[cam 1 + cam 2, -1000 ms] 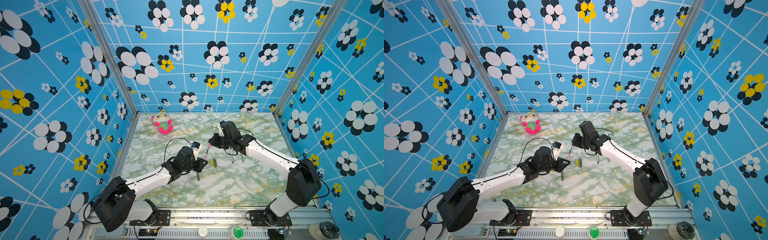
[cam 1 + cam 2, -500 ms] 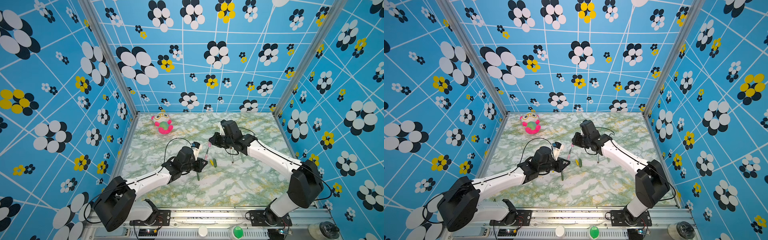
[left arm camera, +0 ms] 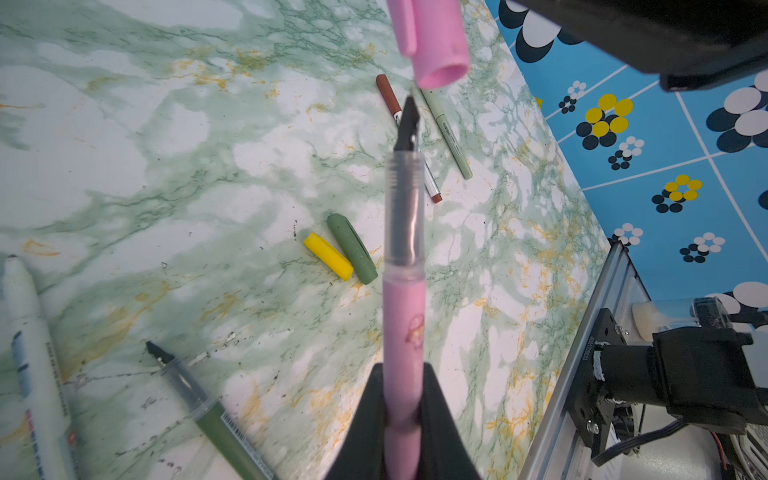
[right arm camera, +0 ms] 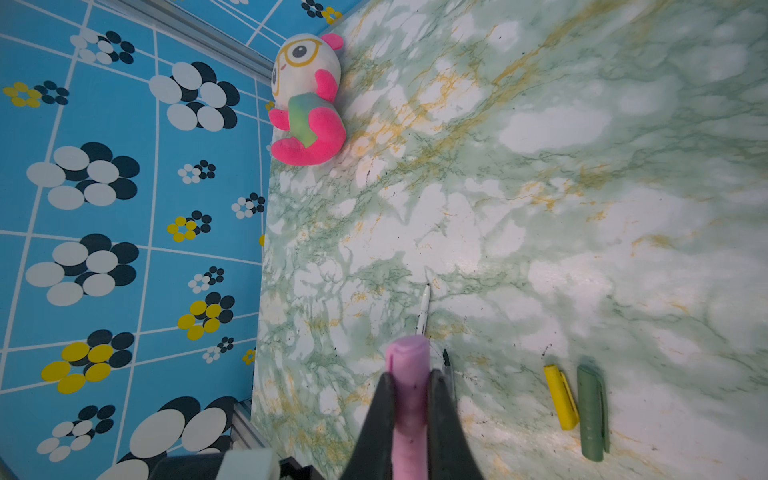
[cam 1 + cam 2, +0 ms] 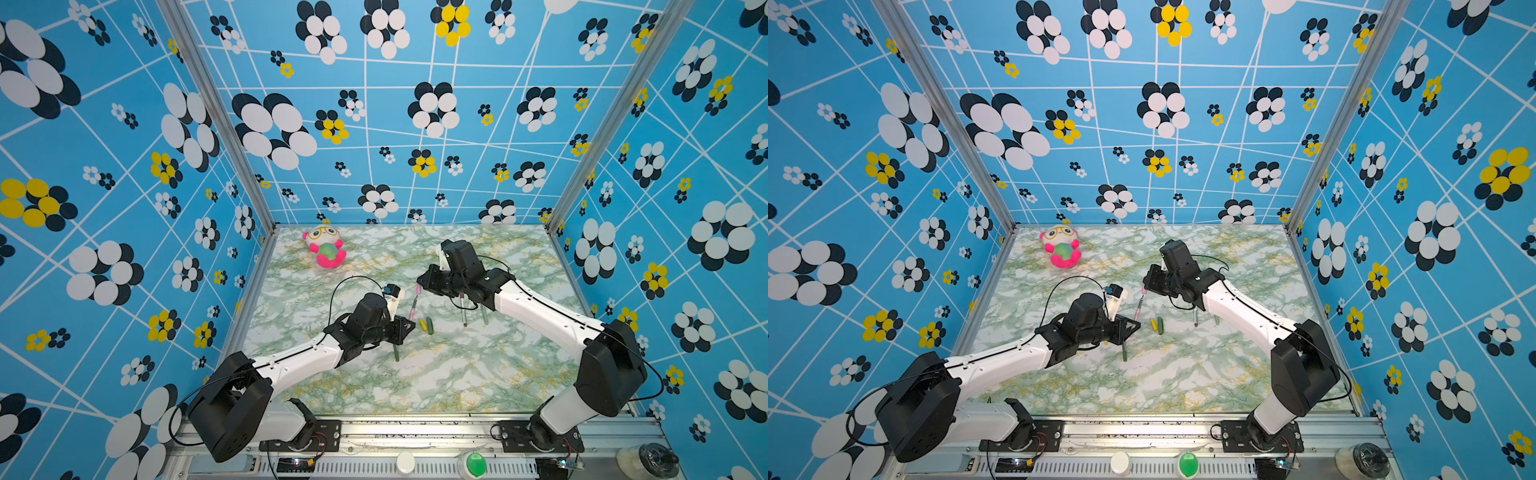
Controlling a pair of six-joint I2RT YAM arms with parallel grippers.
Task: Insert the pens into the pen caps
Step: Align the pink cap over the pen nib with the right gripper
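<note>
My left gripper [image 3: 403, 374] is shut on the pink pen [image 3: 404, 324], whose dark pointed tip rises toward the right gripper. My right gripper [image 4: 409, 376] is shut on the pink pen cap [image 4: 407, 361]. In the left wrist view the cap's open mouth [image 3: 444, 77] hangs just past the pen tip, with a small gap between them. In both top views the pink pen [image 5: 413, 309] slants up from the left gripper [image 5: 409, 326] to the right gripper [image 5: 422, 286]. A yellow cap [image 5: 422, 323] and a dark green cap [image 5: 429, 326] lie side by side on the table.
A dark green pen [image 5: 396, 353] lies under the left wrist, a white pen [image 3: 33, 353] beside it. A brown-capped pen [image 3: 415, 145] and a pale green pen [image 3: 449, 133] lie under the right arm. A plush toy [image 5: 325, 249] sits at the back left.
My right gripper has stayed in place with the pink cap, close to the pen tip. The left arm has stayed still.
</note>
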